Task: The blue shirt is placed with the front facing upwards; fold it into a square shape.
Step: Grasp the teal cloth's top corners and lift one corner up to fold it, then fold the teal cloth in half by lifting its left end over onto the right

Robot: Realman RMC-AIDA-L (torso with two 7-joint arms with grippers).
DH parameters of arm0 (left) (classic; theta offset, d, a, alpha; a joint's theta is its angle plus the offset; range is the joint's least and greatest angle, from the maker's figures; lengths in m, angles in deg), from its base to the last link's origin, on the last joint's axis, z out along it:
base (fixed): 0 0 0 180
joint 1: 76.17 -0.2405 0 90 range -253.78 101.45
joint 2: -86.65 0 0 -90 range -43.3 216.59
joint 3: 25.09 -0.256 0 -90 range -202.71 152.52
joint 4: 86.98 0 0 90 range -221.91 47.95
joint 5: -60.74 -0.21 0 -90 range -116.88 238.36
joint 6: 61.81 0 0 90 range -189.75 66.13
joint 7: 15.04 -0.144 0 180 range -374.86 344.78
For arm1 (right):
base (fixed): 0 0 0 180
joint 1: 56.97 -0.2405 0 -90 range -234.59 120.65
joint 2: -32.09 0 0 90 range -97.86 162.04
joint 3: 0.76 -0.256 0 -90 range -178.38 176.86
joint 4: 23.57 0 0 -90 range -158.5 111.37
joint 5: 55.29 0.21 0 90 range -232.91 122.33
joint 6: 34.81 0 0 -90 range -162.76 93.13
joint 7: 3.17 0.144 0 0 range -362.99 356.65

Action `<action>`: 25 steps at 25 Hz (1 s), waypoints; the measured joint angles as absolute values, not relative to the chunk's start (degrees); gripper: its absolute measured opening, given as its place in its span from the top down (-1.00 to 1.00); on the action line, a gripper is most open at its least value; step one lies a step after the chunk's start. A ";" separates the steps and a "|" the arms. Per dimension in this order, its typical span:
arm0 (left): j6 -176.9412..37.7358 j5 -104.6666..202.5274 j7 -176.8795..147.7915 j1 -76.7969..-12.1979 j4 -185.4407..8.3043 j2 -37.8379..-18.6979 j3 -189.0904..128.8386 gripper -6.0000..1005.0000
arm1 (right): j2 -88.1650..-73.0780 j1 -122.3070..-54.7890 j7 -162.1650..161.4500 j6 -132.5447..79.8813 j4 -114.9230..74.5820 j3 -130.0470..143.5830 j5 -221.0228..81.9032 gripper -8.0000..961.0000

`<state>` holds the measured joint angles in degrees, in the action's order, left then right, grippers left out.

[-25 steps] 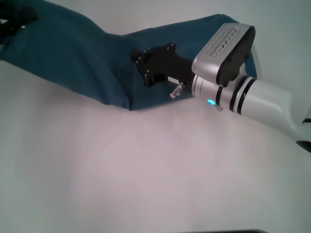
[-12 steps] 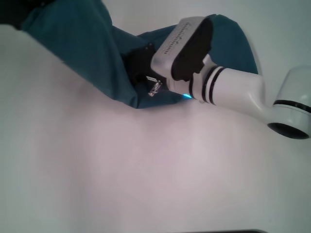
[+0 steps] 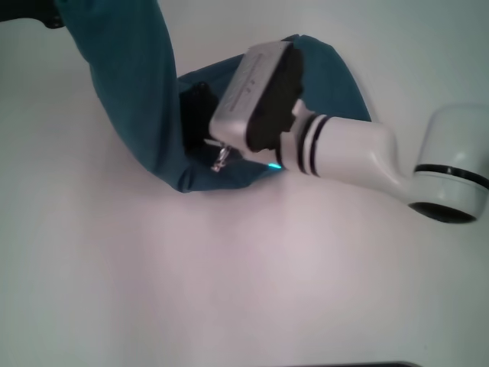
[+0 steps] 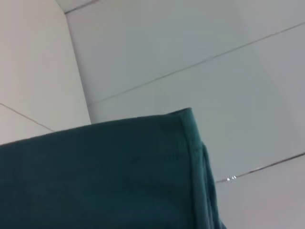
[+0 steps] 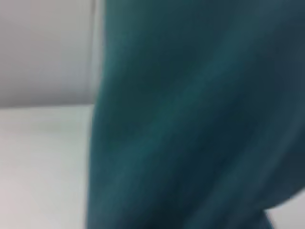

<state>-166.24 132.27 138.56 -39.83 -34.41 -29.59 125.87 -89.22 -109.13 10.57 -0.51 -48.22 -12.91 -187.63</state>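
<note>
The blue shirt (image 3: 130, 84) hangs as a long teal band from the top left corner down to a bend (image 3: 183, 182), then runs up to the right (image 3: 328, 73). No lettering shows. My left gripper (image 3: 30, 9) is a dark shape at the top left edge, shut on the shirt's upper end. In the left wrist view the shirt's hemmed edge (image 4: 190, 143) is close by. My right gripper (image 3: 195, 115) sits against the cloth near the bend, shut on it, its fingers hidden by the wrist housing. Teal cloth (image 5: 190, 119) fills the right wrist view.
The white table (image 3: 244, 290) spreads wide below and in front of the shirt. My right arm (image 3: 359, 153) reaches in from the right edge. Pale wall panels (image 4: 167, 47) show behind the cloth in the left wrist view.
My right gripper has moved left with the shirt, and my left gripper has moved up. The left end has risen toward the top left corner, and the bend and right-hand part have slid left. The band now hangs steeper.
</note>
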 joint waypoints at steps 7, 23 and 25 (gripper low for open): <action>-164.16 131.86 138.00 -40.41 -36.09 -28.41 125.67 0.90 | -87.17 -100.08 10.11 10.05 -47.50 -17.80 -187.77 0.93; -153.80 131.78 137.89 -39.65 -36.89 -31.10 115.54 0.90 | -86.21 -78.23 30.47 55.57 -25.39 -8.11 -192.98 0.93; -153.77 131.78 137.89 -39.54 -36.89 -31.20 115.37 0.90 | -86.36 -77.89 32.99 56.26 -23.45 -5.66 -192.99 0.93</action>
<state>-153.77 131.78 137.89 -39.54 -36.89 -31.20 115.37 -86.36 -77.89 32.99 56.26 -23.45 -5.66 -192.99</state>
